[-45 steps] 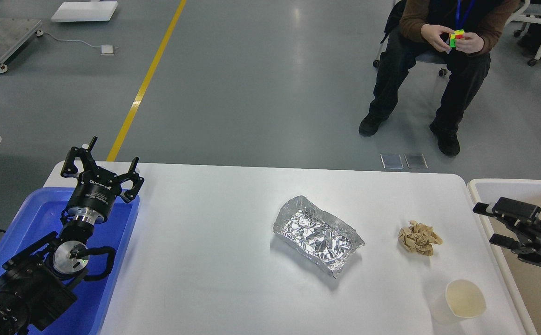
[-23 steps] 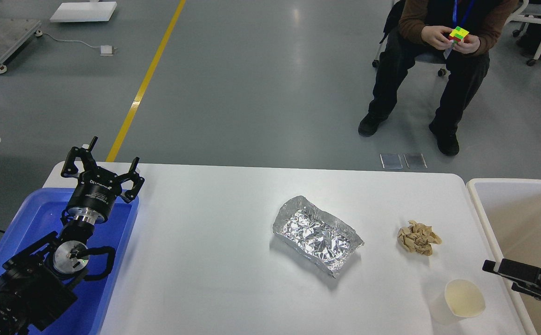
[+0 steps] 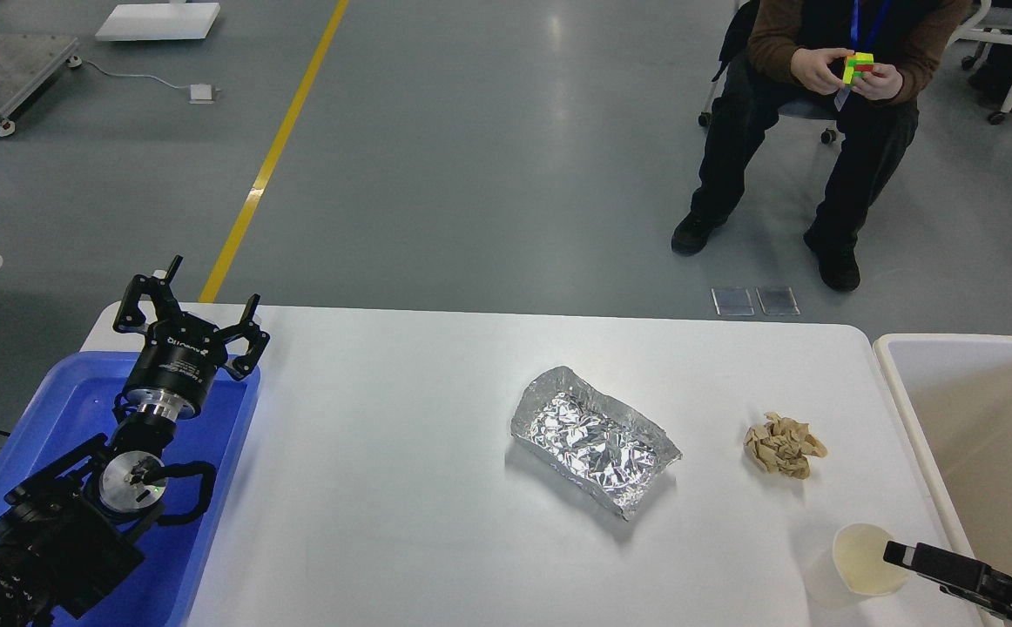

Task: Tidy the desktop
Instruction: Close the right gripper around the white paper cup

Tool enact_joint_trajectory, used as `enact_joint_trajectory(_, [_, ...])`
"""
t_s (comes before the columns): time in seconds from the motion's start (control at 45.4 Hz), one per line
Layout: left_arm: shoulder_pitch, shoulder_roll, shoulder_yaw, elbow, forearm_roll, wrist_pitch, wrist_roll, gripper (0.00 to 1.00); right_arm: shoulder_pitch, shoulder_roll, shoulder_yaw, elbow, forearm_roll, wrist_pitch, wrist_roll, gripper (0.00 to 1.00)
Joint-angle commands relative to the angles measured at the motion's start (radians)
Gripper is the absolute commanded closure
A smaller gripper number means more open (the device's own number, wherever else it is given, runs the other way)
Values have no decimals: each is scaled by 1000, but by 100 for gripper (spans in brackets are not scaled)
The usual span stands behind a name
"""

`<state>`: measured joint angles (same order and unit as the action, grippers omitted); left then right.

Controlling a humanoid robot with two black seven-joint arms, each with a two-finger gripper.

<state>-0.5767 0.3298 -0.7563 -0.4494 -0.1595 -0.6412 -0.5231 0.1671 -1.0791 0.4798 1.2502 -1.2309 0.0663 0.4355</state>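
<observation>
The white desktop (image 3: pixel 401 453) holds a crumpled silver foil tray (image 3: pixel 593 440) at its middle, a crumpled brown paper ball (image 3: pixel 785 445) to its right, and a white paper cup (image 3: pixel 859 562) standing near the front right corner. My left gripper (image 3: pixel 188 300) is open and empty, raised above the far end of the blue tray (image 3: pixel 53 409). My right gripper (image 3: pixel 917 570) comes in low at the bottom right. Its fingers are apart, and the upper fingertip is right beside the cup's rim. It holds nothing.
A cream-white bin (image 3: pixel 985 418) stands off the table's right edge. The blue tray sits at the left edge under my left arm. A seated person (image 3: pixel 819 104) is beyond the far side, handling a colour cube.
My right gripper has come down and forward from over the bin to the front right corner beside the cup. The left arm and the table's objects have not moved.
</observation>
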Motion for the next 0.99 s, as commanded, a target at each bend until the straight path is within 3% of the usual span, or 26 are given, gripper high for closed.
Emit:
enact_joint_trajectory(0.0, [0,0,0,0,0,0,0,0,8,36,-20,-15,-9,-23,3,0])
enact_joint_trajectory(0.463, [0,0,0,0,0,0,0,0,34,143,-66,-161,-10,-36,35,4])
enact_joint_trajectory(0.617, [0,0,0,0,0,0,0,0,74,154,-131,-172,-10,-65,55,17])
enact_joint_trajectory(0.749, [0,0,0,0,0,0,0,0,101,163,-170,-195,-10,-79,58,41])
enact_joint_trajectory(0.969, [0,0,0,0,0,0,0,0,124,163,-182,-204,-7,-79,57,63])
